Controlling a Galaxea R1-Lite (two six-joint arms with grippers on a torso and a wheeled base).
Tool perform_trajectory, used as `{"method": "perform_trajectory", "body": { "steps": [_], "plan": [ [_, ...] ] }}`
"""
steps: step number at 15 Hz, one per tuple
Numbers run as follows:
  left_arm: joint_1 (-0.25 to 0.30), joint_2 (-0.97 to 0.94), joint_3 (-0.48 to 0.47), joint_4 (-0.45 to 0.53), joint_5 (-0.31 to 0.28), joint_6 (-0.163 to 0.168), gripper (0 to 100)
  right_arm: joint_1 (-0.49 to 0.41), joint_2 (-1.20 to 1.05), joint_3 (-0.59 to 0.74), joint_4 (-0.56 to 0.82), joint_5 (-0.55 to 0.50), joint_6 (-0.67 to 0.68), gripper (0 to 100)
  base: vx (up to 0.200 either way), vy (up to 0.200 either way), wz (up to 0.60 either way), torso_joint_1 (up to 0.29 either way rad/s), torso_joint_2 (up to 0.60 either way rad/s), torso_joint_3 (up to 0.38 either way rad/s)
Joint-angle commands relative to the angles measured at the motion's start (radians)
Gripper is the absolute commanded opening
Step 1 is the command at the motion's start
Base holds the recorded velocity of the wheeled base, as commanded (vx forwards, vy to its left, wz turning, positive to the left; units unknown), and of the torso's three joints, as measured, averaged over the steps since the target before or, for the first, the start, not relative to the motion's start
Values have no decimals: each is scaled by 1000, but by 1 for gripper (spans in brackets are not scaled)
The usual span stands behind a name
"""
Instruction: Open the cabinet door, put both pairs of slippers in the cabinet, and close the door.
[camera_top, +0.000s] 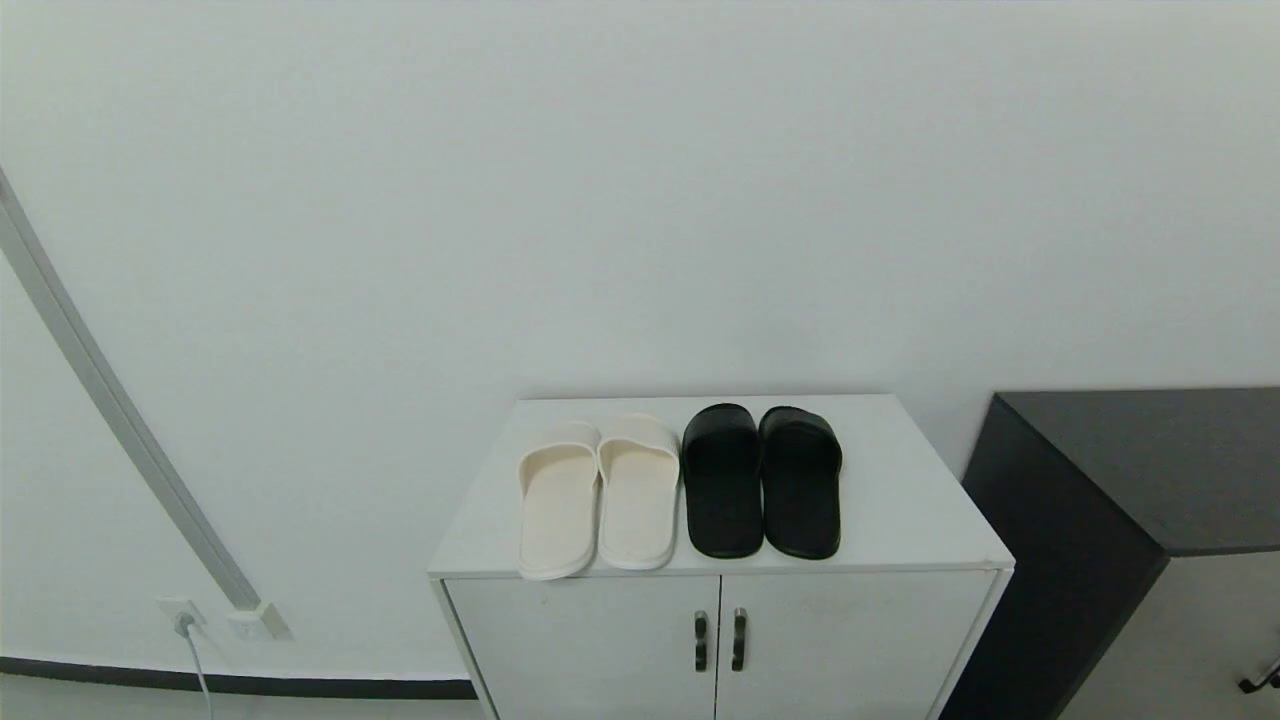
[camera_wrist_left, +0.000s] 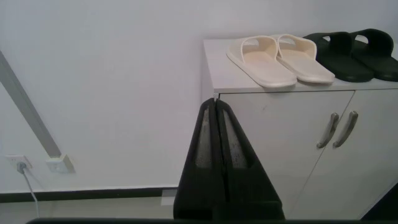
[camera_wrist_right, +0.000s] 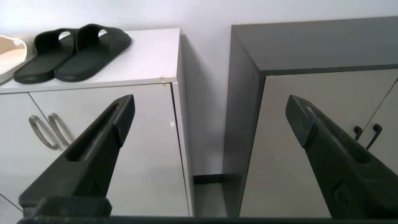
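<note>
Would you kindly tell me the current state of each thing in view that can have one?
cabinet doors: both closed.
white slippers: on the cabinet top, side by side, not yet stowed.
black slippers: on the cabinet top, beside the white pair.
left gripper: shut, empty.
right gripper: open, empty.
wall plug: plugged in.

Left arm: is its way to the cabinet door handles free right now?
Probably yes: nothing stands between the shut left gripper and the handles, though it must open first.
</note>
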Motion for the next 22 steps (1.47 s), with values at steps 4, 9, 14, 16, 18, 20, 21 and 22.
{"method": "perform_trajectory", "body": {
  "steps": [4,9,14,16,18,20,21,22],
  "plan": [
    [0,0,0,0,-1,0,0,0,1,0,0,1,-1,100,0,0,0,0,0,0],
    [0,0,0,0,-9,4,0,40,196,-256,57,50,157,100,0,0,0,0,0,0],
    [0,0,0,0,-9,8,0,60,641,-241,-60,228,67,100,0,0,0,0,0,0],
    [0,0,0,0,-9,6,0,164,779,-327,-118,213,74,100,0,0,0,0,0,0],
    [0,0,0,0,-9,8,0,238,830,-373,-120,164,88,100,0,0,0,0,0,0],
    [0,0,0,1,-9,6,0,634,1034,-492,-192,-172,265,100,0,0,0,0,0,0],
    [0,0,0,0,-9,6,0,683,1084,-512,-218,-231,284,100,0,0,0,0,0,0],
    [0,0,0,0,-9,6,0,735,1198,-555,-279,-301,307,100,0,0,0,0,0,0]
  ]
}}
